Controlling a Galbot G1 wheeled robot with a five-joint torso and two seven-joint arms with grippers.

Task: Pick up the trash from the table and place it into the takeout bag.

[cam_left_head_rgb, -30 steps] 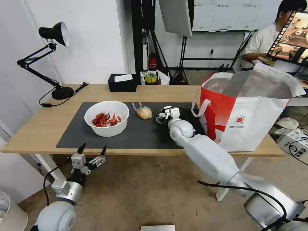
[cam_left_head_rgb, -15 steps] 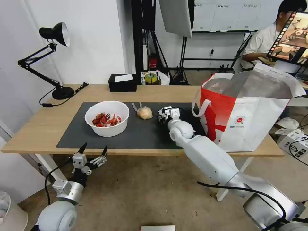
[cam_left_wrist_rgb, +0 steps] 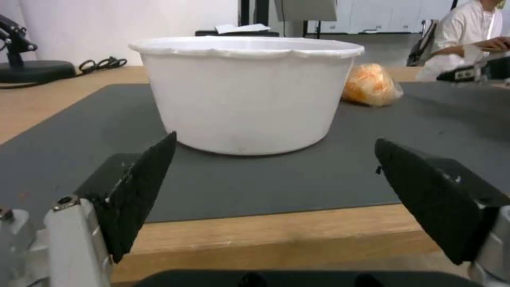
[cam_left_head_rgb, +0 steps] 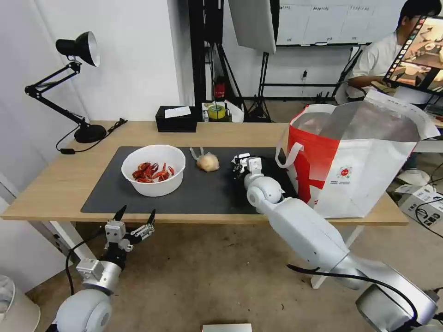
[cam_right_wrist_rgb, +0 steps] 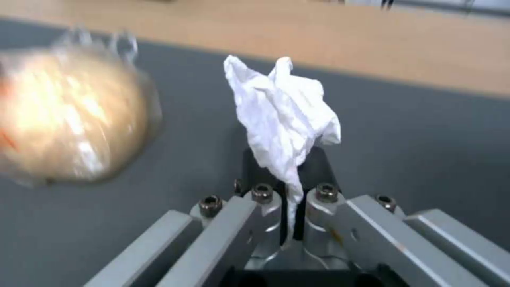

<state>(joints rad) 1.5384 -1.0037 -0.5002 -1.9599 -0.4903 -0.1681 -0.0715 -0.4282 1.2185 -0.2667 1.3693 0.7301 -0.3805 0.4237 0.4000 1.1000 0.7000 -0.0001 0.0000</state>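
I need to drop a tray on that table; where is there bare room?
Free: table wood left of the grey mat, and the mat's near strip before the bowl. Crowded: the knotted bag, the right gripper pinching the tissue, the takeout bag.

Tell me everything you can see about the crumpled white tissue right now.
The crumpled white tissue is a thin, creased wad of white paper with two small peaks at its free end. Its narrow twisted end is pinched between the closed fingers of the right gripper, and it stands up from them above the dark grey mat, not touching it. The knotted clear bag lies beside it, apart.
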